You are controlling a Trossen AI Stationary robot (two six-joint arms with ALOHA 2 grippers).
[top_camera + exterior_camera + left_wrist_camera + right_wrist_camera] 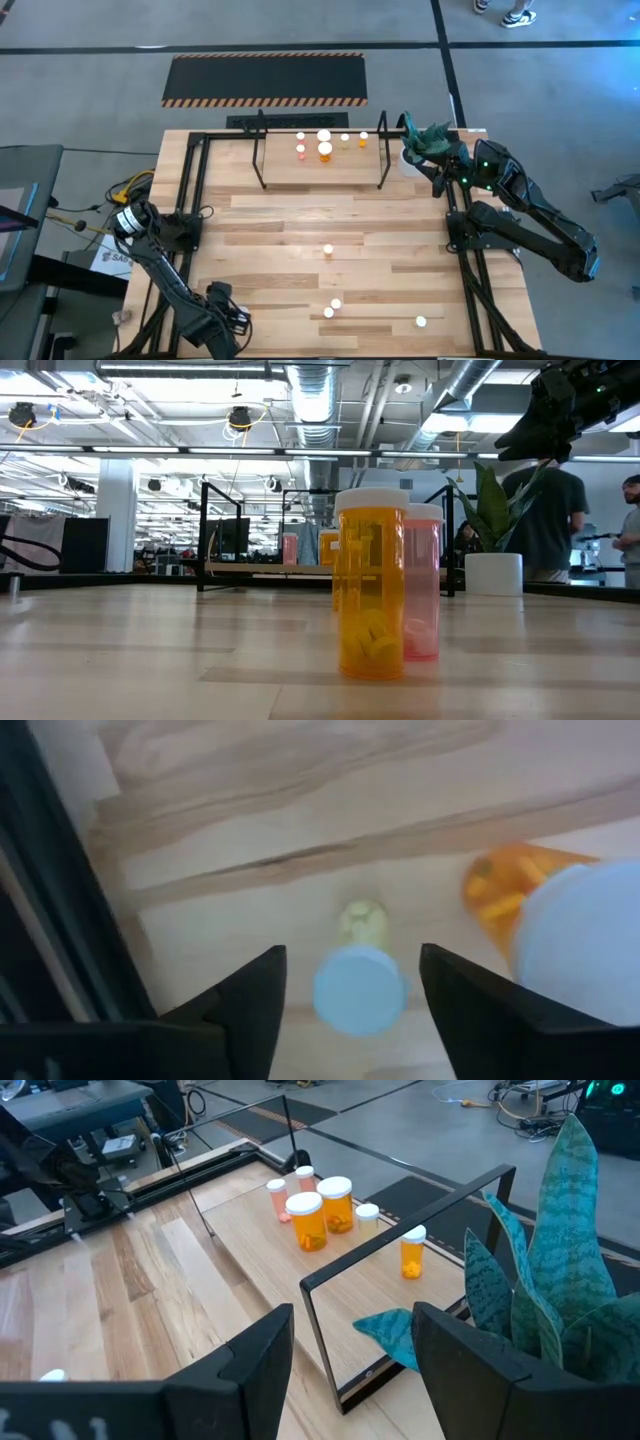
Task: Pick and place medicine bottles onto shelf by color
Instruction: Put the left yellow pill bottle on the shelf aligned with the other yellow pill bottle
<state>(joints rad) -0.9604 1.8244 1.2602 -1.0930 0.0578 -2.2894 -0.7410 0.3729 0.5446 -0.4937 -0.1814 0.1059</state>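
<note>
Yellow pills in orange bottle (pixel 372 584), pink bottle (pixel 423 582) beside

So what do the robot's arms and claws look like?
Both arms are dark, nearly black, built from chunky jointed segments. The left arm has a white band near its base and yellow and orange cables beside it. The right arm shows small green lights. Each gripper ends in two flat, black, wedge-shaped fingers, like the right gripper.

Six white-capped bottles (pixel 322 1209) are standing upright on the shelf (pixel 320 165); six more (pixel 328 250) are standing on the table.
</note>
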